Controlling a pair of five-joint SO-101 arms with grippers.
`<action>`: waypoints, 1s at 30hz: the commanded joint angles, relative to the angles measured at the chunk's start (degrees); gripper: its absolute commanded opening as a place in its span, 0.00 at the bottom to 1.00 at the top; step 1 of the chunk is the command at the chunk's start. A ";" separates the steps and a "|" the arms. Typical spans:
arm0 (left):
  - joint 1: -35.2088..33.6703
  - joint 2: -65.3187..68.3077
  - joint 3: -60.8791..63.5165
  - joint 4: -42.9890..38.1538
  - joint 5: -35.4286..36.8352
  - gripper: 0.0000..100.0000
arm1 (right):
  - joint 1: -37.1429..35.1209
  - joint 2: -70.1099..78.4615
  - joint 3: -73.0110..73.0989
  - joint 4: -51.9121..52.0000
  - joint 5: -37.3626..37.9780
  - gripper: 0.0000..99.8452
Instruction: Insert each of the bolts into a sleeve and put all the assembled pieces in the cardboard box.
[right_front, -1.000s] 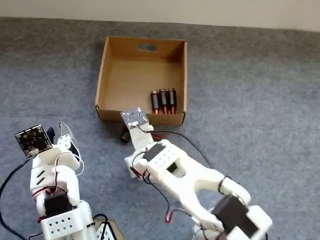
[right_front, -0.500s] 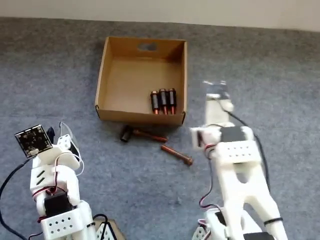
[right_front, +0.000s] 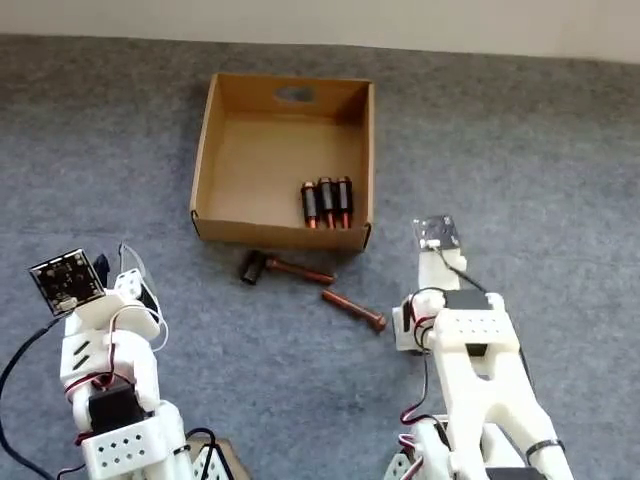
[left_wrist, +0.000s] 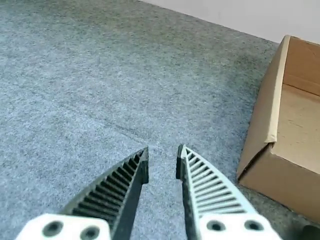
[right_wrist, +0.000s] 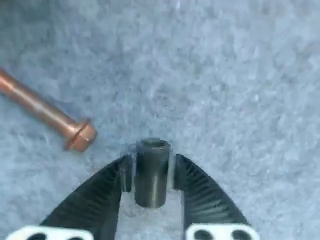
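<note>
The cardboard box (right_front: 210, 150) holds three assembled bolt-and-sleeve pieces (right_front: 327, 203) against its near right wall. In front of it a black sleeve (right_front: 252, 268) lies at the end of a copper bolt (right_front: 300, 272); whether the bolt is inside it I cannot tell. A loose copper bolt (right_front: 353, 309) lies to their right, its head (right_wrist: 80, 136) just beside my right gripper (right_wrist: 150, 161). That gripper is opening around an upright black sleeve (right_wrist: 151, 177) low over the carpet. My left gripper (left_wrist: 161, 152) is open and holds nothing, hovering left of the box's corner (left_wrist: 272, 145).
Grey carpet covers the whole table. The right arm (right_front: 465, 340) stands right of the loose bolt, and the left arm (right_front: 100, 340) sits at the near left. A pale wall runs along the far edge.
The right arm swung away from the box's near wall to the right, uncovering the two bolts on the carpet, then drew back and down beside the loose bolt. The left arm kept still.
</note>
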 joint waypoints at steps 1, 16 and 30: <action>1.01 -0.31 0.84 -1.14 -0.35 0.12 | 0.84 -1.45 -0.22 -0.57 0.62 0.18; 1.01 -0.31 0.84 -1.14 -0.35 0.12 | 0.92 -1.36 -9.80 12.35 0.62 0.15; 0.92 -0.31 0.84 -1.14 -0.35 0.12 | 1.63 24.48 -18.07 8.31 0.62 0.14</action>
